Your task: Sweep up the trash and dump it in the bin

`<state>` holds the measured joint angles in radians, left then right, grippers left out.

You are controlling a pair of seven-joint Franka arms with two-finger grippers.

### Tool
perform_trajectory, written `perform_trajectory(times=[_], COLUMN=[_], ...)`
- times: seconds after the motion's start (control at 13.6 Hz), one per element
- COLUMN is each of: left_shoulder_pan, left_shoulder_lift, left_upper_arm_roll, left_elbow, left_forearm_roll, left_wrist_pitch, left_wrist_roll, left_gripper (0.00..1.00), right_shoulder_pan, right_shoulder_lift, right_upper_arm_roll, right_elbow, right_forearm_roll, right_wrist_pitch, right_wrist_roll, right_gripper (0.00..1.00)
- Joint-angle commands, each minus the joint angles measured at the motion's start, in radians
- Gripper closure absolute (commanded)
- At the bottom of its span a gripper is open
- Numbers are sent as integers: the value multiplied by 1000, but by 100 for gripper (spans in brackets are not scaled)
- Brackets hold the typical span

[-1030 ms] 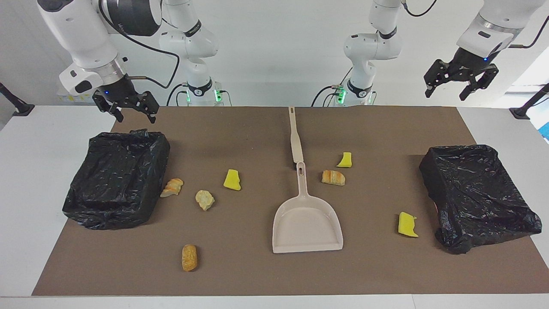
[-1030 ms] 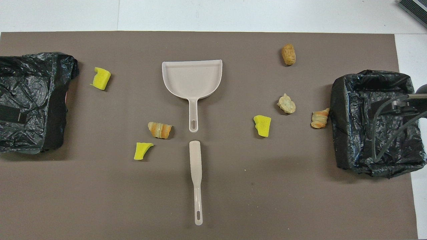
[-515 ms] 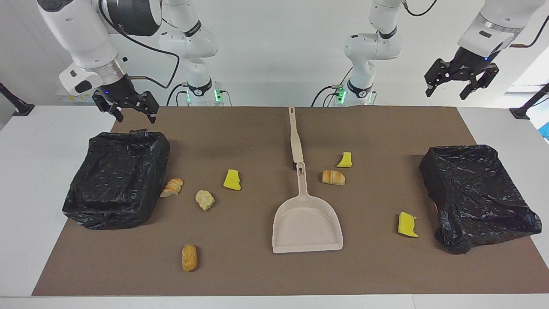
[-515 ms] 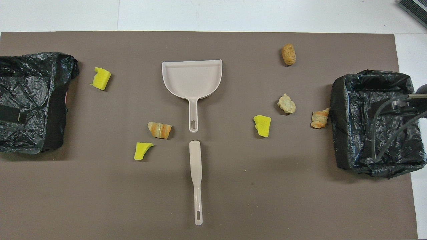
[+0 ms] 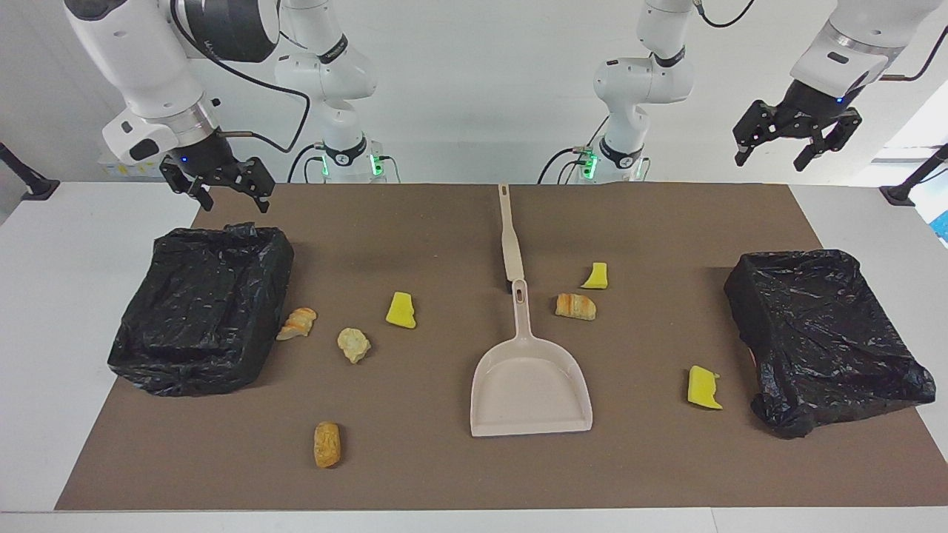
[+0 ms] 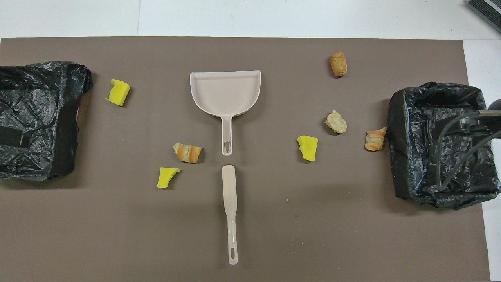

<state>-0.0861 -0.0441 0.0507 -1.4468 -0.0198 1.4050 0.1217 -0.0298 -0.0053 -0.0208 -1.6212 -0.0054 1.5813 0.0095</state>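
Observation:
Several pieces of trash lie scattered on the brown mat: yellow wedges (image 5: 401, 310) (image 5: 595, 275) (image 5: 703, 387) and tan bread pieces (image 5: 298, 323) (image 5: 353, 344) (image 5: 327, 444) (image 5: 575, 306). One black-lined bin (image 5: 204, 307) stands at the right arm's end and another bin (image 5: 822, 333) at the left arm's end. A beige dustpan (image 5: 530, 385) lies mid-mat, with the beige brush (image 5: 510, 240) in line with its handle, nearer to the robots. My right gripper (image 5: 231, 200) hangs open over the mat's edge by its bin. My left gripper (image 5: 785, 148) hangs open, high over the other corner. Both hold nothing.
The mat (image 6: 117, 235) covers most of the white table (image 6: 274, 15). In the overhead view the right arm's cable (image 6: 450, 156) crosses over the bin (image 6: 407, 129) at that end. One bread piece (image 6: 375, 140) touches that bin's wall.

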Motion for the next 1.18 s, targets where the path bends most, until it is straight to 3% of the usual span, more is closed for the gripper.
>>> perform_trajectory(times=[0.0, 1.1], left_shoulder_pan=[0, -14], left_shoulder_lift=[-26, -39], left_upper_arm_roll=[3, 1], left_elbow=[-32, -56], left_forearm_roll=[-3, -6], left_wrist_pitch=[9, 11], left_wrist_roll=[-4, -4], left_gripper=[0, 0], right_shoulder_pan=[4, 2], right_shoulder_lift=[-10, -9], right_upper_arm_roll=[-7, -7], right_elbow=[-3, -3], right_forearm_roll=[21, 21], right_wrist_pitch=[2, 2], right_wrist_roll=[15, 15], right_gripper=[0, 0])
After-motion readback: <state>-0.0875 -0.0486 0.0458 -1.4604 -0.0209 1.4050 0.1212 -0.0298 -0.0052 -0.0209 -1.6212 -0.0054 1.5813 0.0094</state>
